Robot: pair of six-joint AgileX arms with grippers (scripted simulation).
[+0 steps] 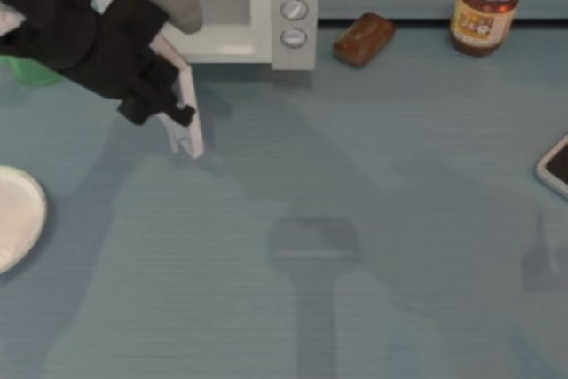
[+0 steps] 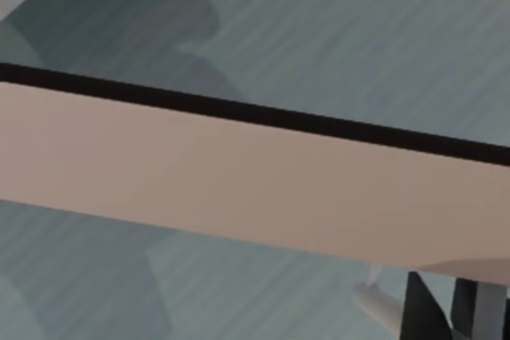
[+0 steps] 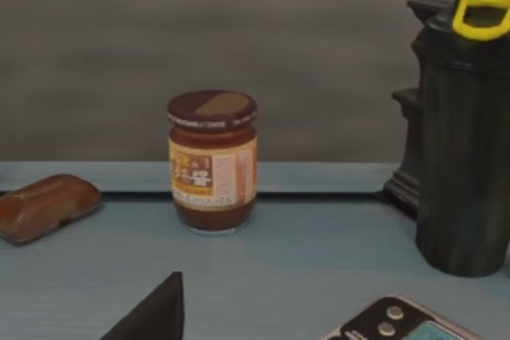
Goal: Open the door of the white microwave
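Near the table's far left corner, my left gripper [image 1: 177, 117] sits at the door [image 1: 189, 108], swung well out from the white microwave [image 1: 257, 6]; whether its fingers clamp the handle I cannot tell. I'd judge a smooth arc about the hinge best, avoiding any sideways drag on the panel

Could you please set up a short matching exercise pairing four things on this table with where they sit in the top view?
Things:
1. door
2. jar
3. bread loaf
4. white plate

Places:
A. at the table's left edge
B. far right, along the back
C. swung out in front of the white microwave, by the left hand
D. just right of the microwave's knobs

Pairs: 1-C, 2-B, 3-D, 4-A
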